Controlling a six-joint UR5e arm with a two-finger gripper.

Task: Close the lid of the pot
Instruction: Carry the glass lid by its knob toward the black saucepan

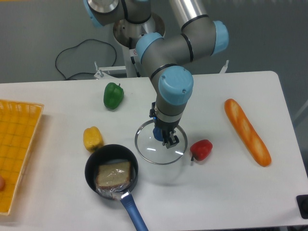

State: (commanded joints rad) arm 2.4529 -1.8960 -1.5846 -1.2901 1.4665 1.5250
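Currently: two-finger claw (166,140) clamped on blue knob of round transparent glass lid (159,143), held level for carrying; small black saucepan (111,172), sandwich inside, sits down-left of claw, uncovered.

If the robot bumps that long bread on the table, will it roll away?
The bread looks rounded along its length, so a sideways bump would probably roll it a bit. It lies flat on the table, so tipping seems unlikely. Its glossy crust suggests it is stiff, perhaps a plastic toy.

One fixed camera looks steeply down from the front, taking in the whole table (231,192).
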